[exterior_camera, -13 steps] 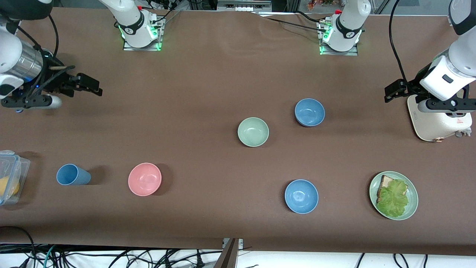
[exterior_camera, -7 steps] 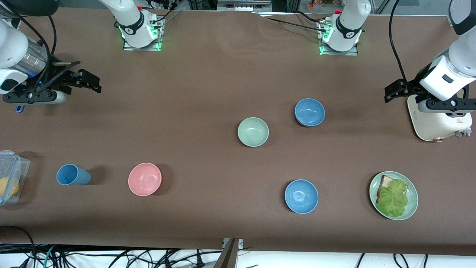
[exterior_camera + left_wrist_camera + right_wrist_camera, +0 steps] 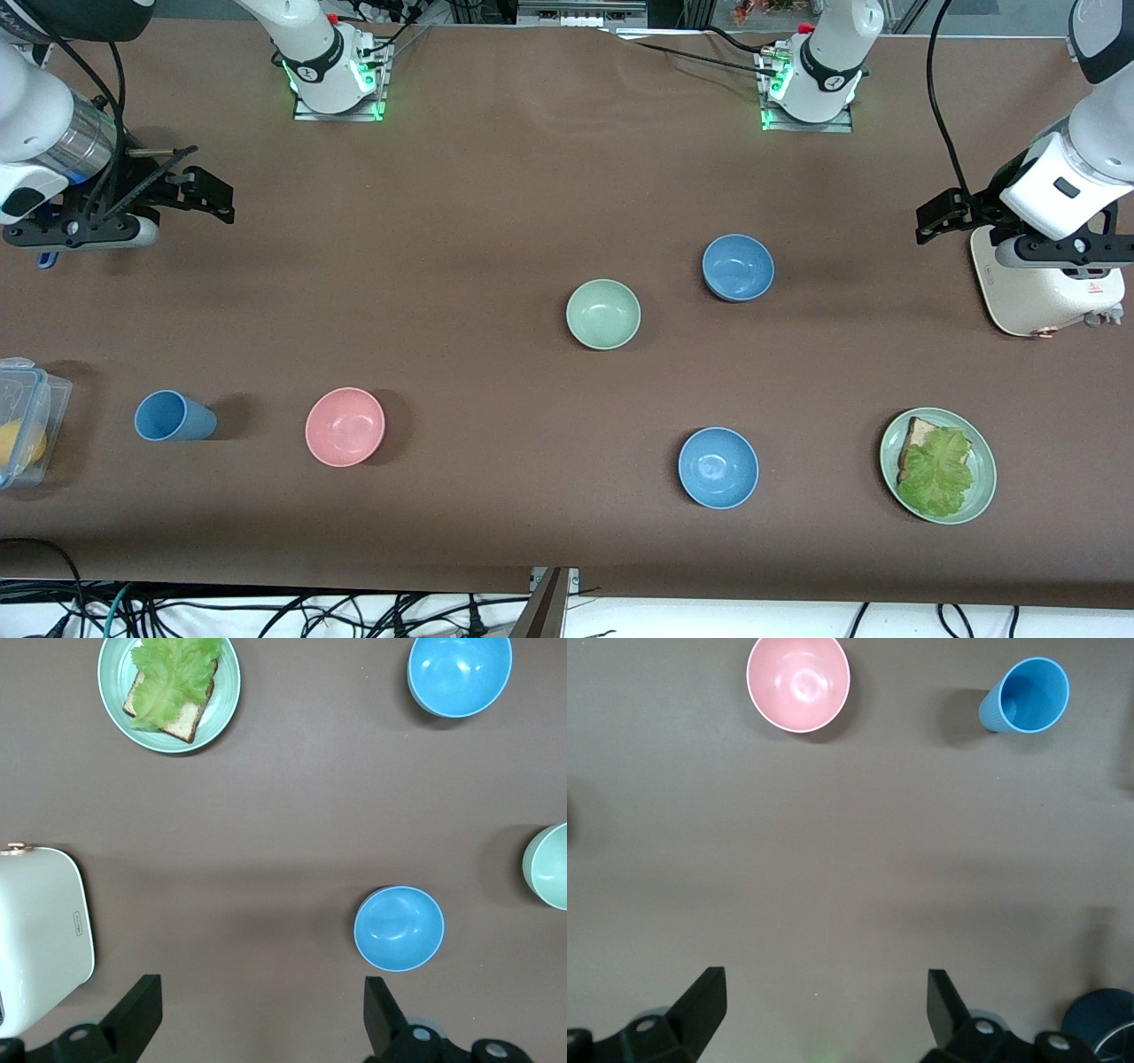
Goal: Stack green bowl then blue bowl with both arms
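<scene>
On the brown counter (image 3: 496, 204) the green bowl (image 3: 603, 314) sat beside the blue bowl (image 3: 738, 267), away from the left tool (image 3: 939, 217), spread and empty; the right tool (image 3: 208, 190), spread, hung well apart

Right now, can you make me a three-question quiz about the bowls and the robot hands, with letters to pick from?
1. Where is the green bowl?
A. Inside the pink bowl
B. On the table, beside the blue bowl
C. On the plate

2. How many bowls are on the table?
A. Two
B. Six
C. Four

3. What is the left gripper doing?
A. Open, holding nothing
B. Squeezing a bowl
C. Resting in a cup

Answers:
1. B: it sits alone on the table, a little nearer the front camera than the blue bowl.
2. C: one green, one pink, two blue.
3. A: its fingers are spread wide over bare table. The right gripper is open too.
</scene>
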`<state>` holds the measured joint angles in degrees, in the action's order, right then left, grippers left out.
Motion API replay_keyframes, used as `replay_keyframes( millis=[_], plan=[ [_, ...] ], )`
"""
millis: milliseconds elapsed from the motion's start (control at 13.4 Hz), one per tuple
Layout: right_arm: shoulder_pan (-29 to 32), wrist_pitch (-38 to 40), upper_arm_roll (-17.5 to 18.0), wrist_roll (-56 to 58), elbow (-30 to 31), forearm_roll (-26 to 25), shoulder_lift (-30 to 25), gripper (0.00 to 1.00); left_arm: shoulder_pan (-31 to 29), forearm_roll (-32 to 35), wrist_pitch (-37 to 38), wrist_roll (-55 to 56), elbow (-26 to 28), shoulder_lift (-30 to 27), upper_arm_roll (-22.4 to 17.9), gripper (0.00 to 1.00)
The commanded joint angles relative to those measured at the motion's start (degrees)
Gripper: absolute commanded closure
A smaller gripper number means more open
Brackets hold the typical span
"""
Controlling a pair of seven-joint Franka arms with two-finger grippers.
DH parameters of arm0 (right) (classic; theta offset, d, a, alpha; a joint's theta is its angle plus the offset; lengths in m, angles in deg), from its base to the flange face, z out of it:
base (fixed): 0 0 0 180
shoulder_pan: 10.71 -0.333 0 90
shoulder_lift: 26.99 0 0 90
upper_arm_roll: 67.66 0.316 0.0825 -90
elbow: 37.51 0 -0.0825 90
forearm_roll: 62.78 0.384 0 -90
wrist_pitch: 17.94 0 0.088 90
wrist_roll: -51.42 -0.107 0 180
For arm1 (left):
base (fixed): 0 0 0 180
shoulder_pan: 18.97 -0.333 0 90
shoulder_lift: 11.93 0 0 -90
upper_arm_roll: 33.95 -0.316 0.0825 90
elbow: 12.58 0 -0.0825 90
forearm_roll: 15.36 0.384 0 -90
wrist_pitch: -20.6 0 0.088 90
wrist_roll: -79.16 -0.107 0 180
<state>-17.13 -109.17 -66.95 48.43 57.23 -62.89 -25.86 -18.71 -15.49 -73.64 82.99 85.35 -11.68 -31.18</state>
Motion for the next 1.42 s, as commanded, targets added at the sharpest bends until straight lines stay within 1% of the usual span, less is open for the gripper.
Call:
replay_keyframes(
  millis=[0,448,598,747,896,971,1120,1344],
  plan=[
    [-0.18,0.18,-0.1,0.54,-0.88,-0.86,0.18,0.0,0.09,0.22,0.72,0.21,-0.54,-0.08,0.04,0.0],
    [0.17,0.36,-0.18,0.63,-2.8,-0.77,0.18,0.0,0.18,-0.31,0.72,-0.22,-0.54,0.1,0.04,0.0],
    [0.35,0.7,-0.71,0.54,-4.04,-0.68,0.97,0.0,0.79,-0.4,3.68,-0.4,-0.54,1.67,0.13,0.0],
    [0.26,0.62,-0.8,0.45,-4.04,-0.33,1.15,0.0,1.24,-1.97,4.23,-0.49,-0.28,3.17,2.05,0.0],
    [0.26,0.7,-0.8,0.63,-3.95,-0.42,1.15,0.0,1.41,-2.33,3.71,-0.49,-0.19,6.58,5.03,0.0],
    [0.35,0.7,-1.06,0.63,-3.87,-0.42,1.15,0.0,1.41,-2.42,1.7,-0.23,-0.36,9.21,6.09,0.0],
    [0.35,0.7,-1.15,0.63,-3.86,-0.42,1.15,0.0,1.41,-2.42,-5.49,0.3,-0.28,14.4,8.64,0.0],
    [0.26,0.79,-1.15,0.54,-3.86,-0.42,1.15,0.0,2.28,-2.42,-14.55,0.47,-0.28,20.3,9.35,0.0]
  ],
)
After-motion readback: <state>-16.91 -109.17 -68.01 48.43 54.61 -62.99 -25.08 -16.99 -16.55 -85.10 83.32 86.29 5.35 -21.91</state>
